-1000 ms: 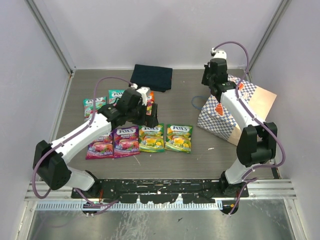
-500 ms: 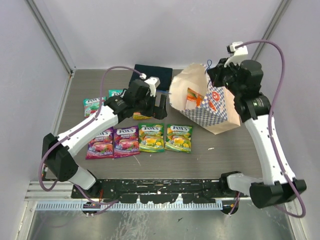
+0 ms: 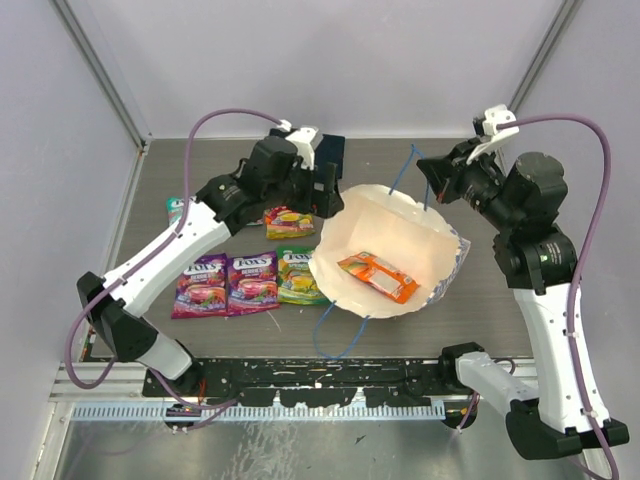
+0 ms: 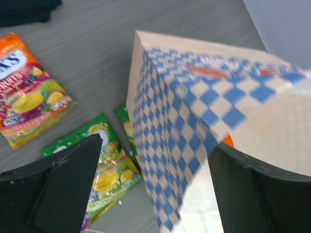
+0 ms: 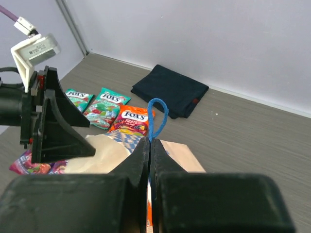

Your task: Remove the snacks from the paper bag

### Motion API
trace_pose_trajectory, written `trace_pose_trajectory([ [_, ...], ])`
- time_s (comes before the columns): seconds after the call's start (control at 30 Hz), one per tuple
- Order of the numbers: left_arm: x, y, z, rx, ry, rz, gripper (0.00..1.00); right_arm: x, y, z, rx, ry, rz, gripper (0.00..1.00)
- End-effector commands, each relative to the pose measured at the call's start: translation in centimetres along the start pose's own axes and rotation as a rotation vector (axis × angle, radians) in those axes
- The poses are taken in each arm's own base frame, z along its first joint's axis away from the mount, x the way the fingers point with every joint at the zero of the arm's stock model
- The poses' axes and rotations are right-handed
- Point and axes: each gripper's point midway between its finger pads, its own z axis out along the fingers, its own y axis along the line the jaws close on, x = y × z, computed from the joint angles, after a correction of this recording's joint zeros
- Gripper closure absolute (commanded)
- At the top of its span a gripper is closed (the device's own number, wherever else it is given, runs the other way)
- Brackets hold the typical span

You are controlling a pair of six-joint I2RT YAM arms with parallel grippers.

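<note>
The paper bag (image 3: 385, 235) hangs over the table's middle, its cream inside facing up and one orange snack (image 3: 378, 277) lying in it. My right gripper (image 3: 432, 182) is shut on the bag's blue cord handle (image 5: 156, 115) at the far rim. At the bag's left rim my left gripper (image 3: 325, 196) stands open, and the checkered wall (image 4: 170, 131) runs between its fingers (image 4: 63, 189). More snacks lie on the table: an orange one (image 3: 288, 221), two purple ones (image 3: 228, 284) and a green one (image 3: 297, 278) partly under the bag.
A dark navy folded cloth (image 5: 170, 90) lies at the back, mostly hidden behind my left wrist in the top view. Teal pouches (image 5: 92, 102) lie at the left, under the left arm. The bag's second cord handle (image 3: 335, 335) dangles toward the near edge.
The right arm lifted the bag off the right side of the table and swung it to the middle, mouth up. The left gripper moved back and right onto the bag's rim.
</note>
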Motion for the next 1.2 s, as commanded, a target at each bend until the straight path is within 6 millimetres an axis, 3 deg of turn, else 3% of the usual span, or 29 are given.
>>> trace_pose_trajectory([
  [0.0, 0.9, -6.0, -4.9, 0.123, 0.006, 0.020, 0.12, -1.2, 1.4, -1.5, -0.039, -0.069, 0.017, 0.99],
  [0.1, 1.8, -10.0, -9.2, 0.230, -0.042, 0.047, 0.12, -1.0, 0.5, -1.8, 0.020, -0.065, 0.040, 0.99],
  [0.2, 0.7, -11.2, -13.6, 0.319, -0.114, 0.007, 0.12, -1.2, -0.4, -2.2, 0.082, -0.074, 0.050, 0.99],
  [0.27, -0.2, -12.0, -15.2, 0.378, -0.151, -0.020, 0.11, -1.4, -0.9, -2.6, 0.116, -0.086, 0.051, 0.99],
  [0.33, -0.1, -13.7, -15.0, 0.459, -0.136, -0.030, 0.12, -1.6, -1.2, -2.9, 0.141, -0.098, 0.055, 0.99],
  [0.4, 0.8, -14.5, -12.9, 0.462, -0.085, -0.037, 0.12, -1.7, -1.3, -3.3, 0.154, -0.107, 0.059, 0.99],
  [0.5, 2.9, -15.4, -7.1, 0.390, 0.003, -0.035, 0.19, -1.6, -1.5, -4.0, 0.177, -0.115, 0.064, 0.99],
  [0.63, 2.5, -17.1, -2.8, 0.338, -0.045, -0.012, 0.25, -1.2, -1.5, -4.4, 0.187, -0.116, 0.072, 0.99],
  [0.7, 2.7, -16.8, 0.0, 0.278, -0.063, -0.030, 0.30, -1.1, -1.5, -4.5, 0.187, -0.115, 0.072, 0.99],
  [0.87, 5.4, -16.5, 6.7, 0.209, -0.046, -0.136, 0.35, -0.8, -1.1, -4.7, 0.169, -0.127, 0.083, 0.99],
  [0.97, 6.5, -17.4, 8.8, 0.239, -0.026, -0.218, 0.36, -0.4, -1.0, -4.5, 0.156, -0.137, 0.100, 0.99],
  [1.17, 7.6, -19.0, 10.8, 0.328, 0.069, -0.373, 0.31, 0.5, -0.1, -4.2, 0.098, -0.143, 0.099, 0.99],
])
